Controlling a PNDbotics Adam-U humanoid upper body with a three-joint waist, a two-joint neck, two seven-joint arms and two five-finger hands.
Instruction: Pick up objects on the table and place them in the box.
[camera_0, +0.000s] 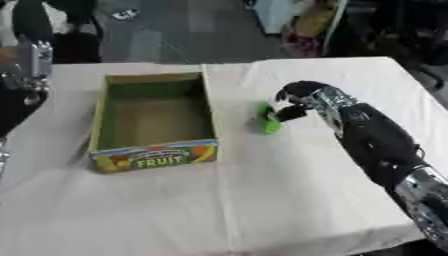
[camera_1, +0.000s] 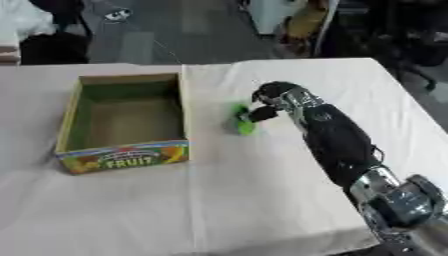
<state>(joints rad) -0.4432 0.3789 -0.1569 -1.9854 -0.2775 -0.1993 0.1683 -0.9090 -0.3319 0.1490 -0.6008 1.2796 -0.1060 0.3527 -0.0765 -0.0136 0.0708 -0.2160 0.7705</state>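
Right robot hand (camera_0: 297, 102) curled on green object (camera_0: 268, 120), just beside fruit box (camera_0: 156, 158), on white tablecloth (camera_0: 262, 200).

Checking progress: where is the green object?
In both views, the green object sits on the table just right of the box, at the right hand.

The right arm runs in from the lower right of the frame up toward the middle, forearm black, silver at the elbow. Its right hand (camera_0: 296, 102) sits mid-frame with dark fingers (camera_0: 291, 112) curled downward and leftward.
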